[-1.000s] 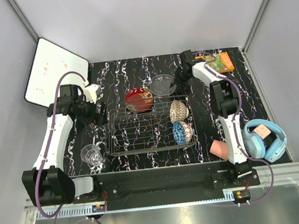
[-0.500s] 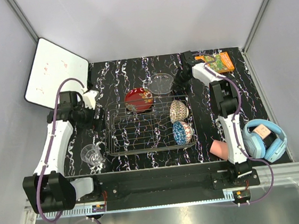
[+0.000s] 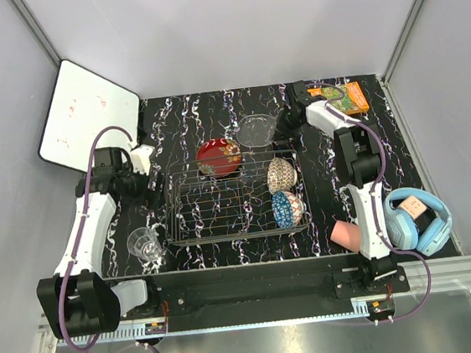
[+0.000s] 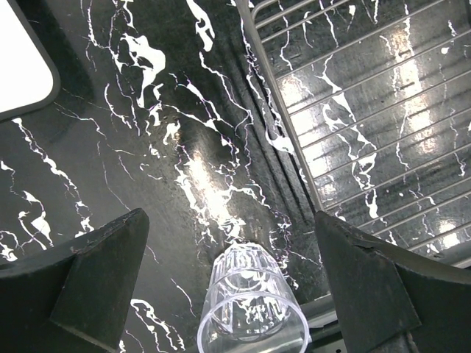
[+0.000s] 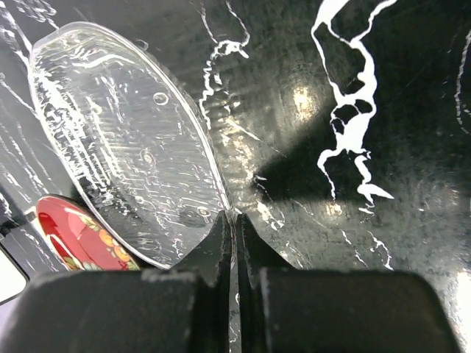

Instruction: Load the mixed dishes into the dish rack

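Glass bowl (image 5: 132, 147) rim pinched between right jaws.

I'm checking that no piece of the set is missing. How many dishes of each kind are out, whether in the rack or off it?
Bowls: 3 (blue patterned bowl, beige-brown patterned bowl, clear glass bowl)
Flat dishes: 1 (red dish)
Cups: 2 (clear glass cup, salmon-pink cup)
Total: 6

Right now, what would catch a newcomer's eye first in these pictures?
Far back, the right gripper is shut on the rim of the clear glass bowl. At the dish rack's right end sit the beige-brown patterned bowl and the blue patterned bowl. The open left gripper points toward the clear glass cup, left of the rack.
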Controlling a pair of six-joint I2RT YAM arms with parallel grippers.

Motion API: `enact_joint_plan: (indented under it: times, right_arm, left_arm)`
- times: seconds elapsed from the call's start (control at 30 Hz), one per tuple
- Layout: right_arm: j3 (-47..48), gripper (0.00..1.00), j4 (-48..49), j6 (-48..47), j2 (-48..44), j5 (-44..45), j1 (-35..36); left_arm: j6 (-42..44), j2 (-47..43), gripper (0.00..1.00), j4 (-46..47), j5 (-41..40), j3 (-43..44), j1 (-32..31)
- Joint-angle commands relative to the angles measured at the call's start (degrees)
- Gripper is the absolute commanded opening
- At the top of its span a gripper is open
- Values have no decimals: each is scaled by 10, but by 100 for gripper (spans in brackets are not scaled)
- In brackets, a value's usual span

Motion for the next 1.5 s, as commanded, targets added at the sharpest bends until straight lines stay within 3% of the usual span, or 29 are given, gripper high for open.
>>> enact_joint_plan:
  times: [0.0, 0.4, 0.6, 0.9, 1.3, 1.47]
  right_arm:
    - [-10, 0, 32, -11, -70, 16, -4]
    - [24, 0, 29, -111, -179, 63, -3]
    - [-25, 0, 31, -219, -276, 113, 19]
    - [-134, 0, 66, -432, -423, 311, 166]
    - [-393, 0, 230, -682, -586, 392, 274]
    - [-433, 0, 272, -764, -604, 442, 322]
  left_arm:
    - [11, -6, 99, 34, -7, -5, 6]
    - [12, 6, 99, 44, -15, -12, 8]
    - [10, 13, 99, 45, -15, -11, 9]
    - [11, 15, 99, 47, -14, -11, 9]
    - [6, 24, 99, 48, -15, -8, 10]
    - [5, 29, 99, 49, -16, -8, 9]
